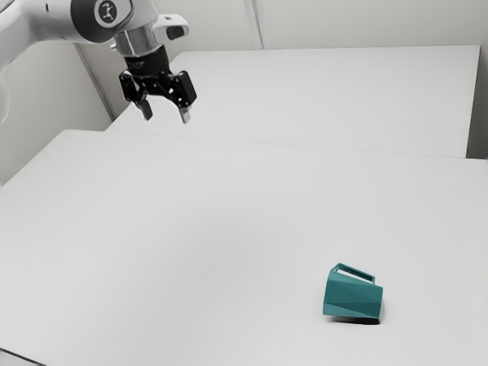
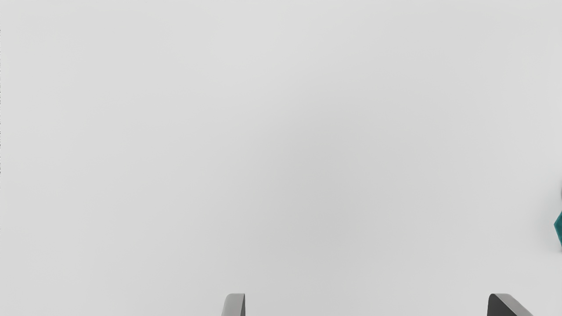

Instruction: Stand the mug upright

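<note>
Gripper (image 1: 165, 117) spread wide, empty; well apart from it, I see the mug (image 1: 352, 298) on its side, handle (image 1: 357, 270) up in the exterior view, cropped to a teal corner in the wrist view.

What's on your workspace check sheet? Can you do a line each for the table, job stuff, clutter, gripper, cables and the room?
Surface: pale table, plain.
Job's things: teal mug lying on its side, handle upward.
Clutter: nothing seen.
Gripper: my black gripper is open, holding nothing, raised and away from the mug.
Cables: nothing seen.
Surroundings: another pale surface beyond the table, with light walls behind.
</note>
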Controlling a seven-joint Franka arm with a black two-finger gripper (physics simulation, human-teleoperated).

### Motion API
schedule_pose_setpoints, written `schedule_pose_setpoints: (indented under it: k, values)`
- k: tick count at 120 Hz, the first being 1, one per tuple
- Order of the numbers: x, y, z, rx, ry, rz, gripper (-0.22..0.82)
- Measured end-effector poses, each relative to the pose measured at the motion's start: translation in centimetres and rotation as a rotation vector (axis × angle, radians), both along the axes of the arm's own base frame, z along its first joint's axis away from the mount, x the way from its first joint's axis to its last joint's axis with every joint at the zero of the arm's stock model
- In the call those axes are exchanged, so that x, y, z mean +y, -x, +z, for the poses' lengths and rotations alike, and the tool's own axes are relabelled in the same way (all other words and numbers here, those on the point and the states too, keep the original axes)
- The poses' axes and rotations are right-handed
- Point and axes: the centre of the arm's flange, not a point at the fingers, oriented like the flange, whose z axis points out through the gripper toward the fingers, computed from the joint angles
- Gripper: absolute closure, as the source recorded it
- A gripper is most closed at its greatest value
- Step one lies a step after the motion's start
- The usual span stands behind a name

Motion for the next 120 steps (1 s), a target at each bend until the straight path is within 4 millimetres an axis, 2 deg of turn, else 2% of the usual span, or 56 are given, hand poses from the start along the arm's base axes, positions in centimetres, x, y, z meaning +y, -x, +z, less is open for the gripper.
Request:
schedule_pose_setpoints:
  k: [24, 36, 44, 59, 73, 80, 120]
  values:
    - [-0.4, 0.3, 0.7, -0.032, -0.003, -0.006, 0.00]
    - [-0.3, 2.0, 1.0, -0.045, -0.008, -0.003, 0.00]
    - [-0.4, 2.6, 0.6, -0.043, 0.003, -0.003, 0.00]
    - [-0.6, 3.7, -2.5, 0.001, 0.059, 0.008, 0.00]
    - [1.4, 4.8, -6.3, 0.043, 0.138, 0.059, 0.00]
    - [2.0, 5.3, -7.5, 0.045, 0.181, 0.076, 0.00]
    - [0.7, 8.3, -16.3, 0.081, 0.420, 0.150, 0.00]
